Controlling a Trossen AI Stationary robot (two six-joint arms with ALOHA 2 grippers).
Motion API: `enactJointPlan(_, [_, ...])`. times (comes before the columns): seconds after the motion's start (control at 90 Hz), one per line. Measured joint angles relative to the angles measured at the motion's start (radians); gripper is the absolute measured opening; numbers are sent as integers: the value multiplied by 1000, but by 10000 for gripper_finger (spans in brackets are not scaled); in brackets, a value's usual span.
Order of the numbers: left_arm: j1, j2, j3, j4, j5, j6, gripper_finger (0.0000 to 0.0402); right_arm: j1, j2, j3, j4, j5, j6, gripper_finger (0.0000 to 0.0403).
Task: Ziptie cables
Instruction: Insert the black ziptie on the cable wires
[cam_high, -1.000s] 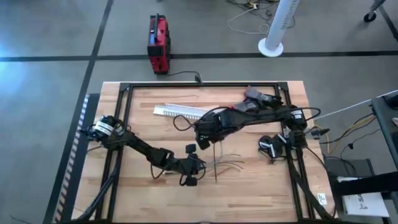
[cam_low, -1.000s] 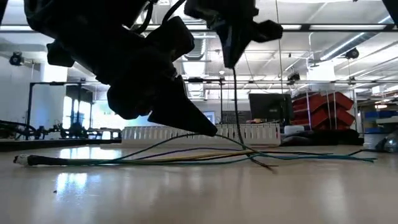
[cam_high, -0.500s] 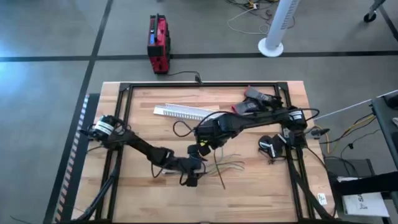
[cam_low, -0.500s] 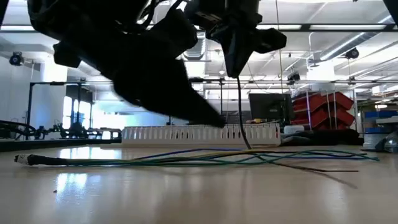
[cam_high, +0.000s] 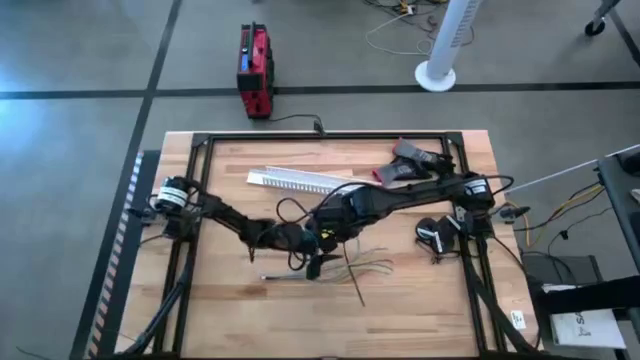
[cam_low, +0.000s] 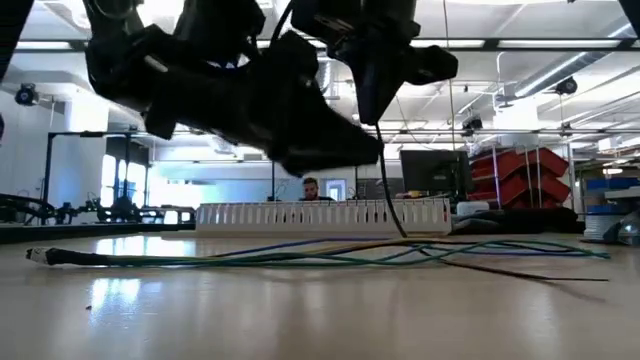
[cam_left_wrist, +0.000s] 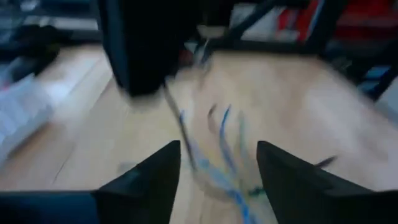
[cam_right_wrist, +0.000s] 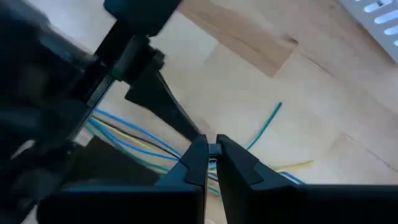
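The cables (cam_high: 366, 267) lie slack on the wooden table, thin blue, green, yellow and dark wires (cam_low: 300, 255) spread flat. My right gripper (cam_high: 330, 240) hangs above them, shut on the thin black ziptie (cam_low: 386, 180). My left gripper (cam_high: 308, 254) hovers right beside it, open, its pointed fingers (cam_low: 365, 152) level with the ziptie's upper part. In the left wrist view its fingers (cam_left_wrist: 149, 177) stand apart with the blurred cables (cam_left_wrist: 224, 127) beyond them. One of its fingers (cam_right_wrist: 165, 106) shows in the right wrist view, reaching toward my right gripper (cam_right_wrist: 212, 149). My right gripper pinches the ziptie's upper end (cam_low: 378, 122) between its two fingers, which point down from above. The strip hangs below them, nearly upright with a slight bow. Its lower end (cam_low: 402, 233) reaches down to the cables; whether it touches the table I cannot tell.
A long white slotted channel (cam_high: 292, 180) lies toward the far edge, behind the cables (cam_low: 320, 213). A black cord (cam_high: 290, 207) loops near it. Dark and red items (cam_high: 412, 160) sit at the far right. A person (cam_low: 312, 188) shows beyond the table.
My left gripper has risen off the cables and gone toward the far edge, up to the right gripper and ziptie. The cables, which rose toward its tip a second ago, now lie flat. The ziptie's lower end has swung slightly to the right.
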Motion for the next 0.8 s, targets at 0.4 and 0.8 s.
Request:
enactJointPlan(0.4, [29,23,30,14,-115,-38,86,1,-2,-21,28,22,12,7])
enactJointPlan(0.8, [28,26,7,9,-115,-20,1,40,-6,-23,14,136,-47,73])
